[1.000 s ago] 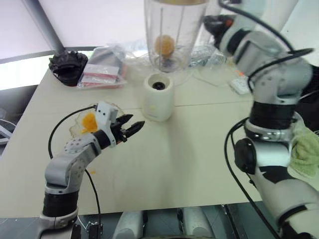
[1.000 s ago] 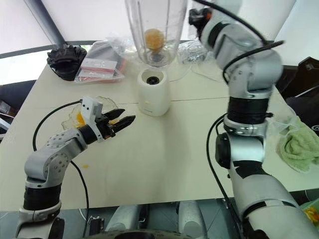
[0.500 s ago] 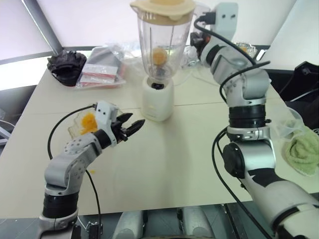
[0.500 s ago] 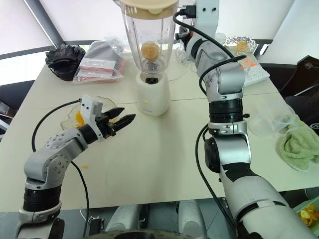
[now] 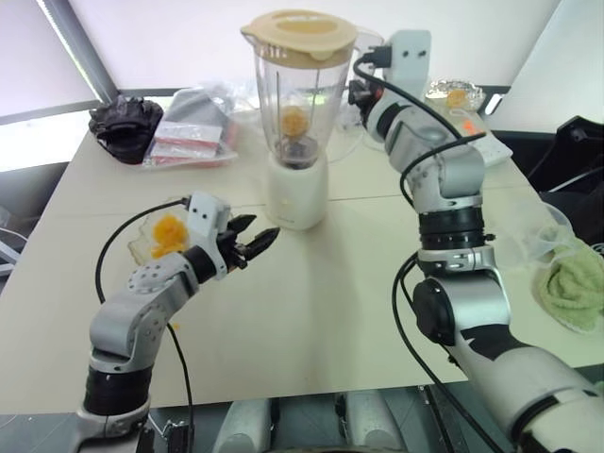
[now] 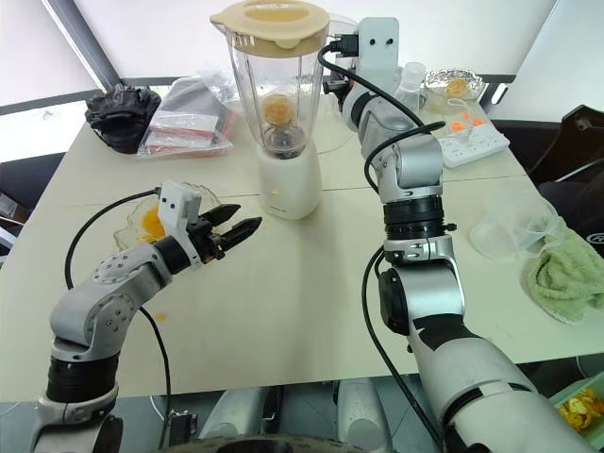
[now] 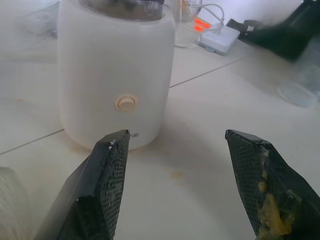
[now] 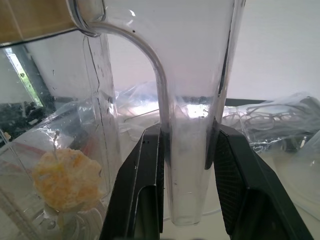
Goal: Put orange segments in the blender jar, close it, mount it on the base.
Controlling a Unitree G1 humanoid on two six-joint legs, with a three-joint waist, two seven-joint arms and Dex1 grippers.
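Lidded blender jar [image 5: 300, 104], 1 orange segment [image 5: 294, 121] inside, sits on base [image 5: 296, 195]; right gripper [image 8: 185, 165] clamps its handle [image 8: 187, 150]; left gripper [image 5: 257, 243] gapes empty.

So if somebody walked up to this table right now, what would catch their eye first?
The tall clear jar at the back middle of the table, capped with a cream lid, sitting on the white base with an orange segment inside. The right gripper is clamped on its handle. Nearer on the left, the left gripper hangs open beside a glass dish with more orange.
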